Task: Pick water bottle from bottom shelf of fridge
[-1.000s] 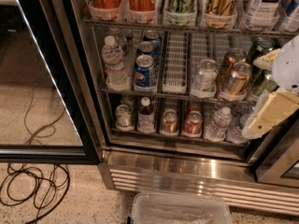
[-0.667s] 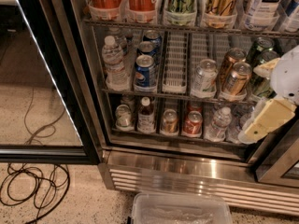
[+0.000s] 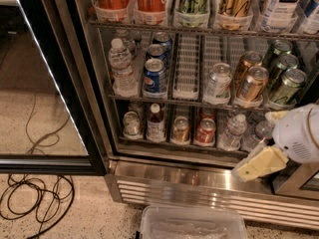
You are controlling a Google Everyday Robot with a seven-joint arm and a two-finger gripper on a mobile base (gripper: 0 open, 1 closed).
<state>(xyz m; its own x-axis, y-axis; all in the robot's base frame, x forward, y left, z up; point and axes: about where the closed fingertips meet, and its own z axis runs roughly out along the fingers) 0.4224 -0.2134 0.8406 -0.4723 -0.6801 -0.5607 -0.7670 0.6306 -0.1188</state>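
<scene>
The fridge [image 3: 94, 83] stands open, its wire racks full of drinks. On the bottom shelf [image 3: 174, 144] the water bottle [image 3: 232, 132], small, clear and white-capped, stands upright in a lane right of the middle, next to a red can [image 3: 205, 131]. My gripper [image 3: 259, 164], cream-coloured on a white arm [image 3: 299, 136], hangs in front of the fridge at the lower right. It is just below and to the right of the water bottle, level with the steel sill, and not touching the bottle.
A white-capped bottle of dark liquid [image 3: 156, 123] and cans [image 3: 181, 129] share the bottom shelf. A taller clear bottle [image 3: 121, 66] stands one rack up. The black-framed glass door [image 3: 50, 93] is open at left. A clear plastic bin [image 3: 192, 223] and black cables [image 3: 35, 198] lie on the floor.
My gripper and arm have dropped from middle-rack height down and a little left, to bottom-shelf and sill level. The bottles and cans have not moved.
</scene>
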